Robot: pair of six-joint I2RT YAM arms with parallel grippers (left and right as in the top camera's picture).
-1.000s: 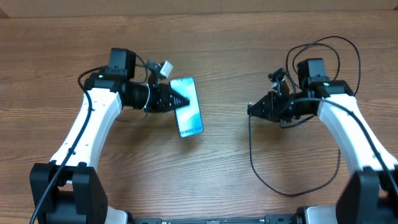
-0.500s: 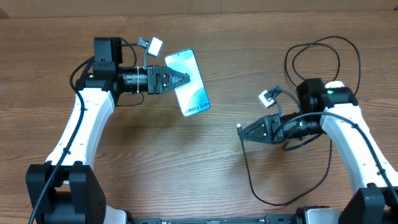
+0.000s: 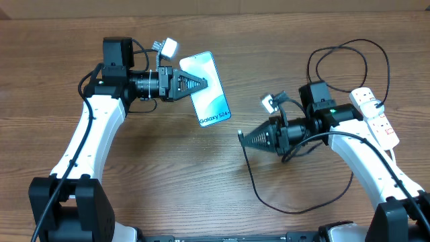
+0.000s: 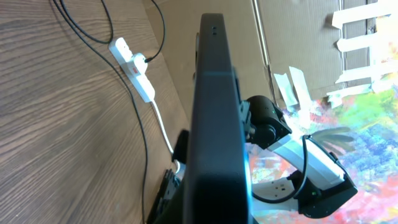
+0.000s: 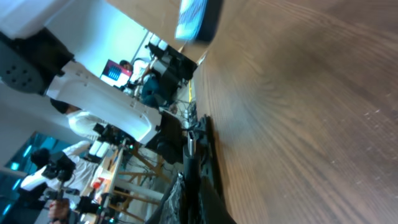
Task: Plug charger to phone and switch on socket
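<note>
My left gripper (image 3: 200, 84) is shut on the phone (image 3: 213, 101) and holds it lifted and tilted, the "Galaxy S24" end pointing toward my right arm. In the left wrist view the phone (image 4: 214, 118) shows edge-on between the jaws. My right gripper (image 3: 244, 137) is shut on the connector end of the charger, whose thin black cable (image 3: 269, 196) trails down and loops on the table. The tip (image 5: 191, 144) points at the phone (image 5: 196, 17), a short gap apart. The white socket strip (image 3: 377, 119) lies at the far right, with the white plug in it.
The charger cable makes a second loop (image 3: 342, 50) behind my right arm. The socket strip and its white cord also show in the left wrist view (image 4: 135, 65). A brown cardboard wall (image 3: 269, 5) runs along the table's far edge.
My right gripper has moved left with the charger tip, closer to the phone, uncovering the socket strip. My left gripper lifted the phone off the table, then held nearly still.
</note>
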